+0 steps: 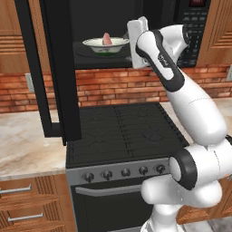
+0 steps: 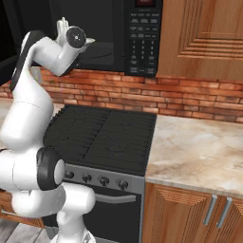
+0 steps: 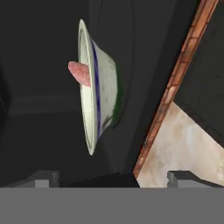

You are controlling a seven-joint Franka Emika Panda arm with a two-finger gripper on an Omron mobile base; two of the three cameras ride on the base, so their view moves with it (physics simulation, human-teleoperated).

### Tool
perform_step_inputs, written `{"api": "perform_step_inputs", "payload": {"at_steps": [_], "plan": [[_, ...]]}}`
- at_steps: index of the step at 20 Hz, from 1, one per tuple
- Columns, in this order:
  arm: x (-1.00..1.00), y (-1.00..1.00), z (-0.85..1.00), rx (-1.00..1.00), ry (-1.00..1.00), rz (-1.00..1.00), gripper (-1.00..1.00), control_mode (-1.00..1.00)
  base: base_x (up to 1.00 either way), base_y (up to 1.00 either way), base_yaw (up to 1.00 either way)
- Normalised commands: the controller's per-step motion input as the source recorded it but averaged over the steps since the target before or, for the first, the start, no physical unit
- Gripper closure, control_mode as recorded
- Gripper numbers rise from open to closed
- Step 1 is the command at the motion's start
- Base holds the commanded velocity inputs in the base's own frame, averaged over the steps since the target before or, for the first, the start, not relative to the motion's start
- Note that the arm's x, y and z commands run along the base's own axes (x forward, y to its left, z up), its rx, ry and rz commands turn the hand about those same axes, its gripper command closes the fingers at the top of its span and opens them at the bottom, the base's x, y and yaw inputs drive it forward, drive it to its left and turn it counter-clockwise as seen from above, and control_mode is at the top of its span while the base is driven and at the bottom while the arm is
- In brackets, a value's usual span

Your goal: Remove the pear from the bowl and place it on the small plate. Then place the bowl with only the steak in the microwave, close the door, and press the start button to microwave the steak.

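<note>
The off-white bowl [image 1: 106, 44] sits on the floor of the open black microwave [image 1: 192, 27], with the pink steak [image 1: 107, 39] standing up in it. In the hand view the bowl [image 3: 104, 85] appears turned on its side, the steak [image 3: 78, 72] poking out to its left. My gripper [image 3: 113, 178] is open just outside the cavity, its dark fingertips [image 3: 41, 179] spread wide and apart from the bowl. In the left base view the white hand [image 1: 137, 41] hangs right of the bowl. The tall black door [image 1: 59, 68] stands swung open to the left. The pear and the small plate are out of view.
A black gas stove [image 1: 122, 131] lies below the microwave, with a brick backsplash [image 1: 118, 86] behind it. Marble counter [image 2: 199, 147] runs to the right of the stove, and the keypad panel [image 2: 142, 38] is on the microwave's right side. Wooden cabinets flank the microwave.
</note>
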Motion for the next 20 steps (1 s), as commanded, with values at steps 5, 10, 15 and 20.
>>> {"api": "perform_step_inputs", "payload": {"at_steps": [5,10,15,20], "plan": [[-1.0,-0.26,-0.6,-0.02,-0.22,0.0,-1.0,-1.0,0.0,0.0,0.0],[-0.21,-0.03,-0.73,-0.32,0.0,0.0,-1.0,-1.0,0.0,0.0,0.0],[-0.35,0.0,-0.58,-0.47,0.02,-0.02,-1.0,-1.0,0.0,0.0,0.0],[-0.41,0.04,-0.27,-0.55,0.0,0.0,-1.0,-1.0,0.0,0.0,0.0]]}}
